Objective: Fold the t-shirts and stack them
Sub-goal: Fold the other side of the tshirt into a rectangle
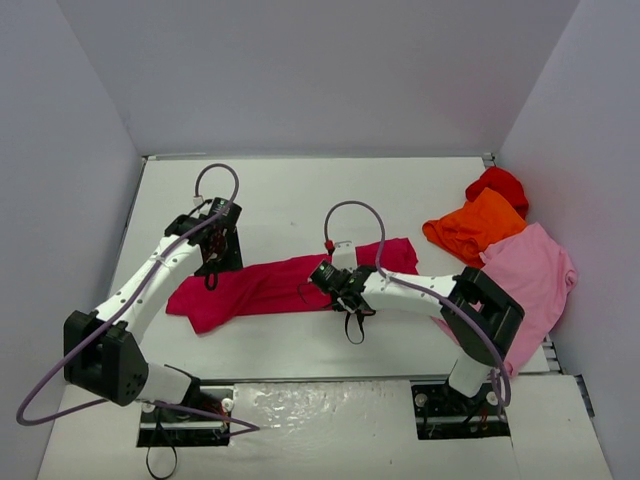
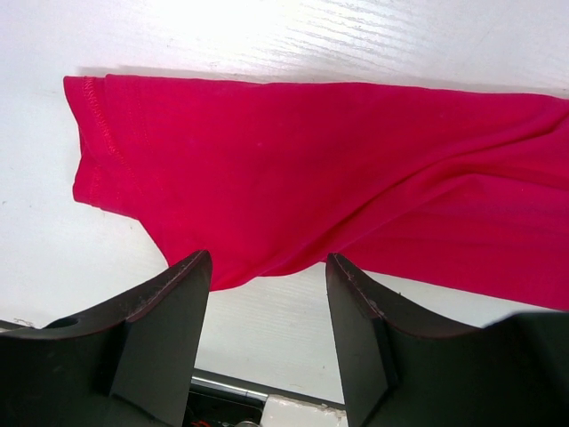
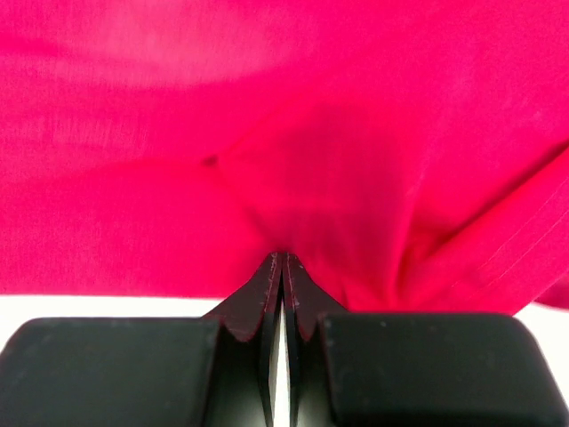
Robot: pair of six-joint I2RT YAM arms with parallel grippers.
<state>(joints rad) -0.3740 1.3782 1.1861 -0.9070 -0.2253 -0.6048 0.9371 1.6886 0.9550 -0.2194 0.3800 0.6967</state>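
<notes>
Our left gripper [image 2: 267, 267] stands open with nothing between its fingers. The crimson-magenta t-shirt [image 2: 311, 178] lies flat just ahead of their tips. Our right gripper [image 3: 283, 260] is closed, its fingertips pinching that shirt's near edge, the cloth spreading beyond them. Well to the right of the right fingers we see the light pink t-shirt [image 1: 535, 270], orange t-shirt [image 1: 475, 225] and red t-shirt [image 1: 498, 185], touching one another.
</notes>
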